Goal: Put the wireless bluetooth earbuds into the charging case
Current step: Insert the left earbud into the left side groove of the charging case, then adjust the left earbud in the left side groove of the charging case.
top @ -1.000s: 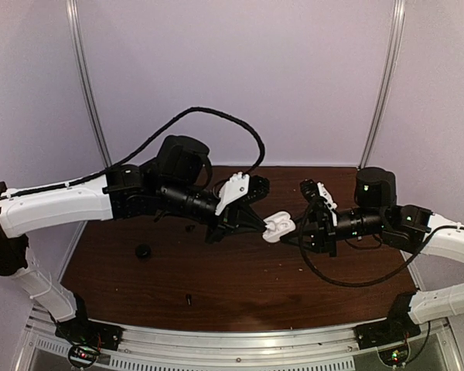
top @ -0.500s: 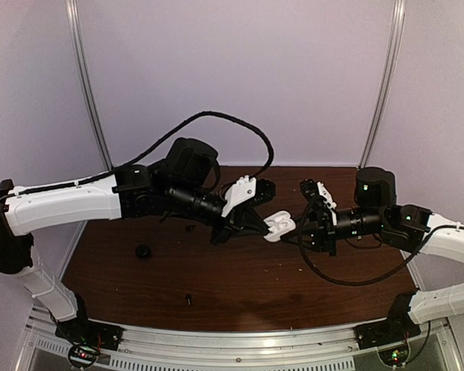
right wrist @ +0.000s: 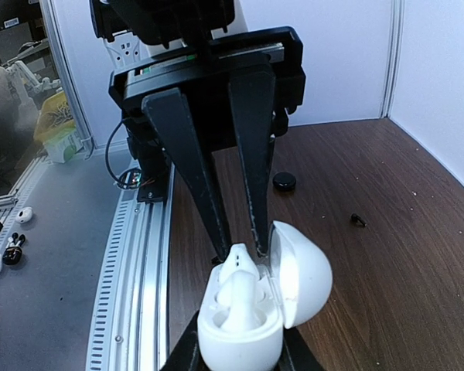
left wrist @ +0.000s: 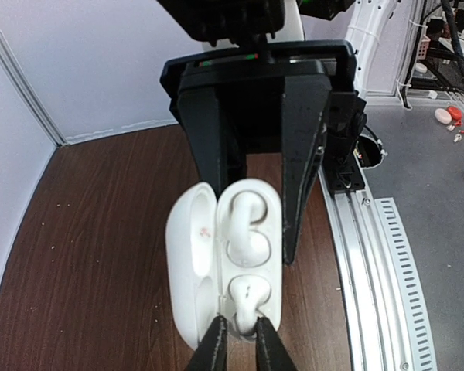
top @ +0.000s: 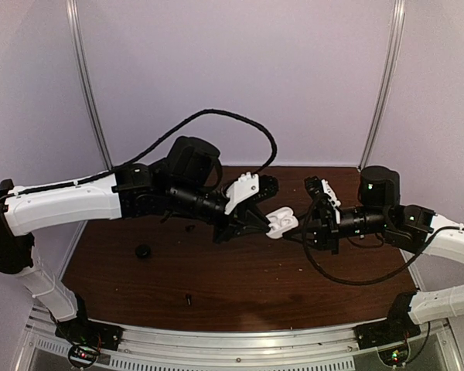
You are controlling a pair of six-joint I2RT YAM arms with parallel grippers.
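Jaws of our right gripper (right wrist: 240, 352) clamp the open charging case (left wrist: 192, 255); our left gripper (left wrist: 241, 352) has jaws slightly apart, straddling 1 earbud (left wrist: 246, 297) seated inside.

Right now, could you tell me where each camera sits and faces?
Top: above and behind, looking down at the table; left arm, right arm show.
Left wrist: on that wrist, faces the right gripper; own fingertips below.
Right wrist: on that wrist, faces the left gripper; own fingers hold the case.
Shared: both wrists see the case.
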